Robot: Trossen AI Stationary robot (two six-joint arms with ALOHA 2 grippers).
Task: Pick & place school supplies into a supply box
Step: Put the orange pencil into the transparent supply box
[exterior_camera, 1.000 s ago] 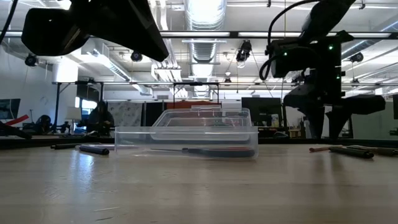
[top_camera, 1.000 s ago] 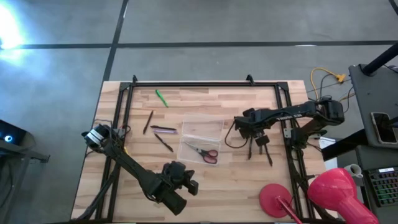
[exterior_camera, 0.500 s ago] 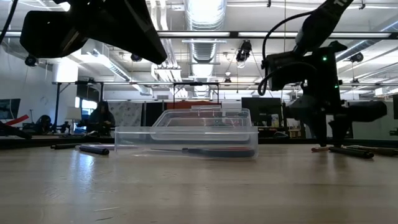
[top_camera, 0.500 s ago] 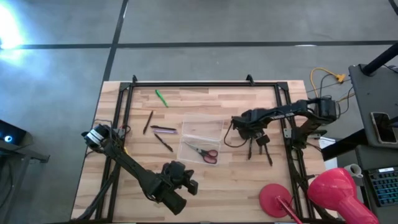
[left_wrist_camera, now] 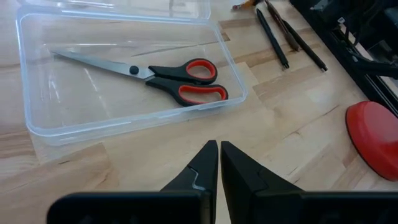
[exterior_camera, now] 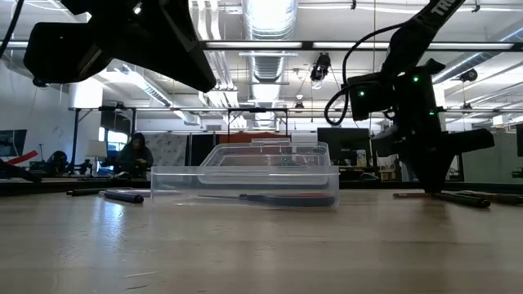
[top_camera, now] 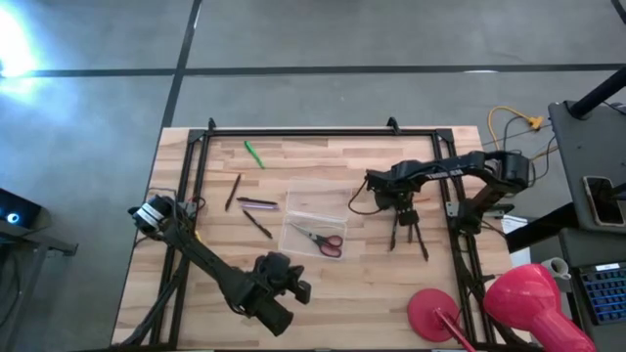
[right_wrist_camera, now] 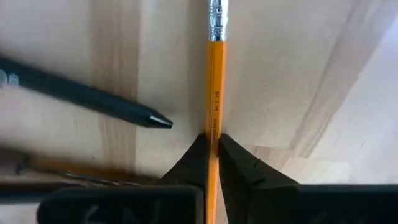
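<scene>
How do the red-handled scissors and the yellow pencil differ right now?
The red-handled scissors lie loose inside the clear plastic supply box; the yellow pencil lies on the bare wooden table outside it. The right gripper is shut on the pencil; nothing grips the scissors, and the shut left gripper hovers near the box.

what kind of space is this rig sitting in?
Probably an open lab or workshop: exposed ceiling ducts and strip lights above, workstations with a seated person behind the wooden table, bare concrete floor around it.
</scene>
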